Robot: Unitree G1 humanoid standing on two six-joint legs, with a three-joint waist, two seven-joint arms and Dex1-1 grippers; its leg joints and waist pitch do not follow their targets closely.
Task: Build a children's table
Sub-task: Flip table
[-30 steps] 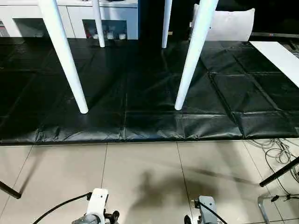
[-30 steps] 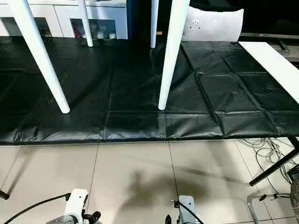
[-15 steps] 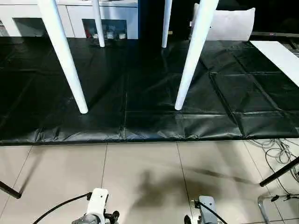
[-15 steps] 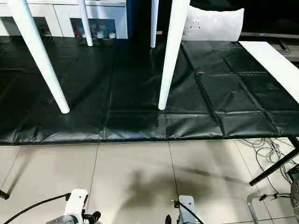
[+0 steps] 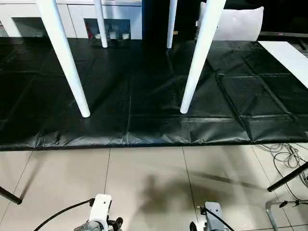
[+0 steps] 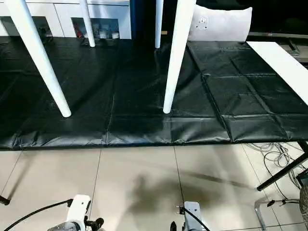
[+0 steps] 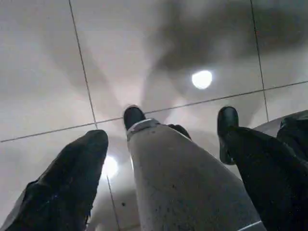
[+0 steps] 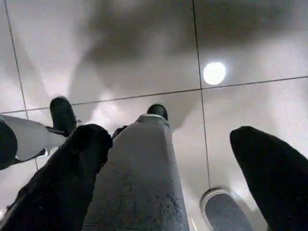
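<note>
Four long tapered white tubular legs (image 5: 194,62) stood on the black padded mat (image 5: 144,96), apparently finished; both pincers (image 7: 163,159) (image 8: 168,168) hung released, grasping nothing.

Light falls from overhead. In the head views the pale tiled floor (image 5: 144,183) is evenly lit, with a soft dark shadow at lower centre and thin slanting shadows toward the lower corners. The black mat (image 5: 144,96) across the middle of the frame shows a dull sheen along its creases and seams. The white table legs (image 5: 197,53) are bright, close to washed out at the top edge. In the wrist views round glare spots (image 7: 202,79) reflect off the glossy tiles beside broad blurred shadows, and the near black fingers (image 8: 67,183) at the bottom edge are out of focus.
</note>
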